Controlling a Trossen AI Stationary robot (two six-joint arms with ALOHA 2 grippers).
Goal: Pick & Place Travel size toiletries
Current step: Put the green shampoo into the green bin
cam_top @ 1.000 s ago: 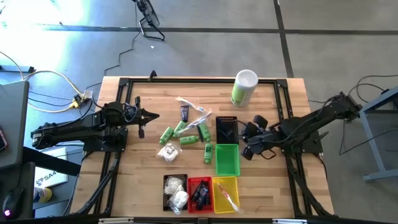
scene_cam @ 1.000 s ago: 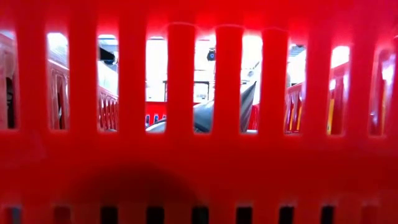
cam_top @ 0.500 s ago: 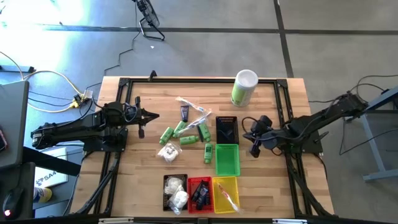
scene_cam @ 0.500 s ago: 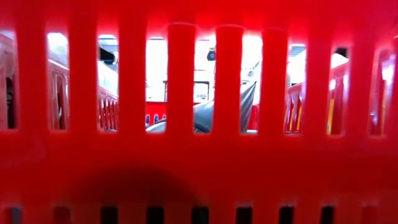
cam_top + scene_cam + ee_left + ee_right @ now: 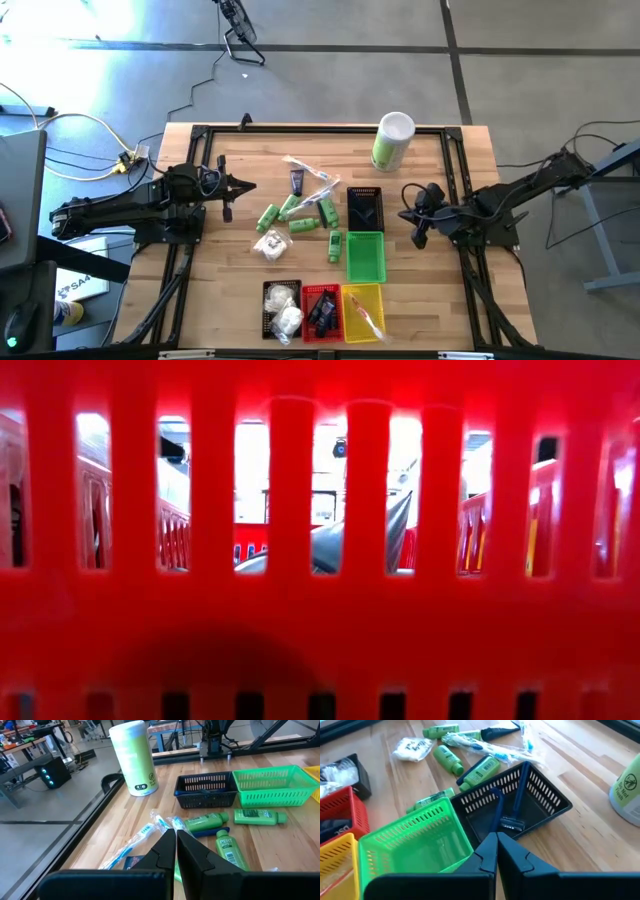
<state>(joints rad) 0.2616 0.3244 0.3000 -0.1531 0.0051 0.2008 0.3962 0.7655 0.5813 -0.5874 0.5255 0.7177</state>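
The right gripper [image 5: 419, 240] is hanging clenched and empty beside the black slotted plastic basket [image 5: 364, 206]. The left gripper [image 5: 228, 197] is waiting clenched near the small green plastic bottles [image 5: 297, 214] lying on the wooden surface [image 5: 230, 260].

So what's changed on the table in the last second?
The right gripper, shut and empty, drew back from beside the black basket toward the table's right edge. The left gripper stayed shut and still; the green bottles and baskets haven't moved.

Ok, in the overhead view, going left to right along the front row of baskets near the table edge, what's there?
Black basket holding white pouches → red basket holding dark items → yellow basket holding a clear-wrapped stick.
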